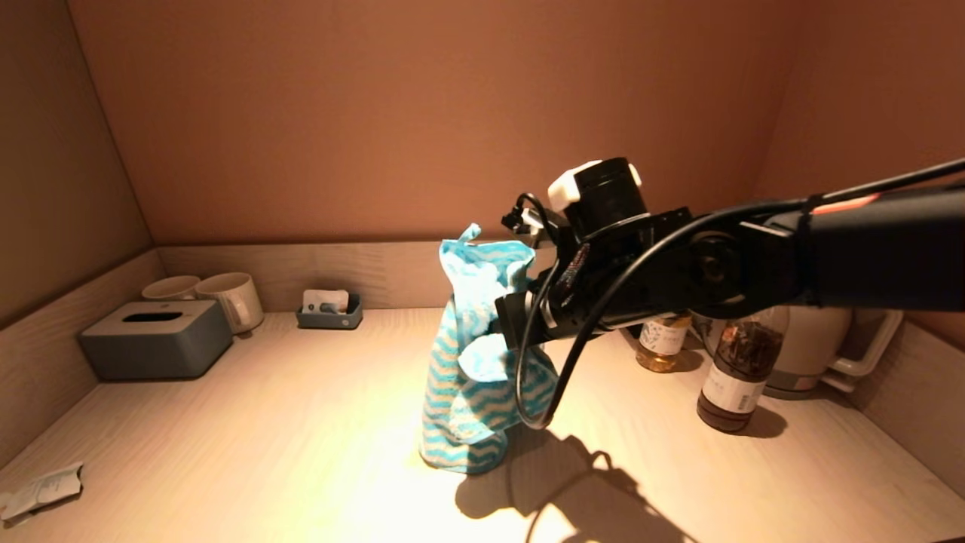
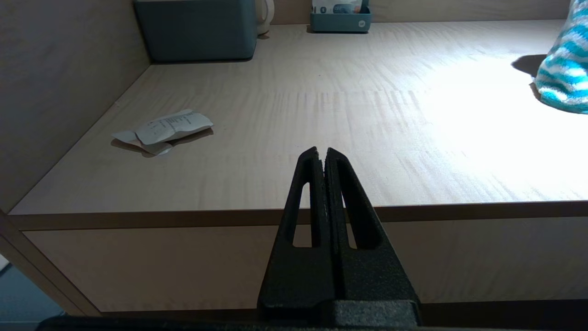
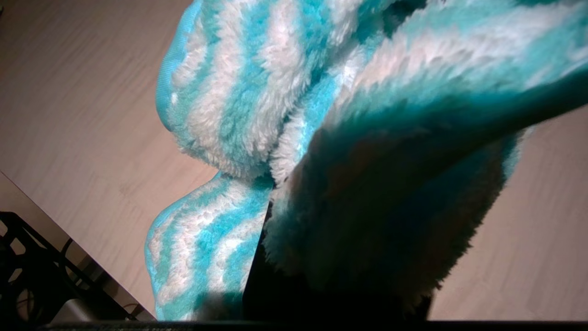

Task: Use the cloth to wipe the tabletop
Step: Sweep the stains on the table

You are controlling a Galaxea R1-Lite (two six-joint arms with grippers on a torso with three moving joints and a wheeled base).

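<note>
Gripping from the side, the right gripper (image 1: 503,326) is clamped on a fluffy turquoise-and-white wavy-striped cloth (image 1: 473,377), which hangs in a tall bunch over the middle of the pale wood-grain tabletop (image 1: 301,422) with its lower hem touching or just above the surface (I cannot tell which). Wiping proper looks not yet begun; the next move probably calls for lowering the cloth until it presses flat on the wood, then sweeping across it. Around the alcove's brown walls stand a grey tissue box (image 1: 156,338) and two white mugs (image 1: 215,298) at far left, a white kettle (image 1: 814,351) and dark glass bottles (image 1: 739,377) at right, and a crumpled paper scrap (image 1: 41,490) near the front-left edge. Above the table's front edge, the left gripper (image 2: 321,154) idles, fingers pressed together.
</note>
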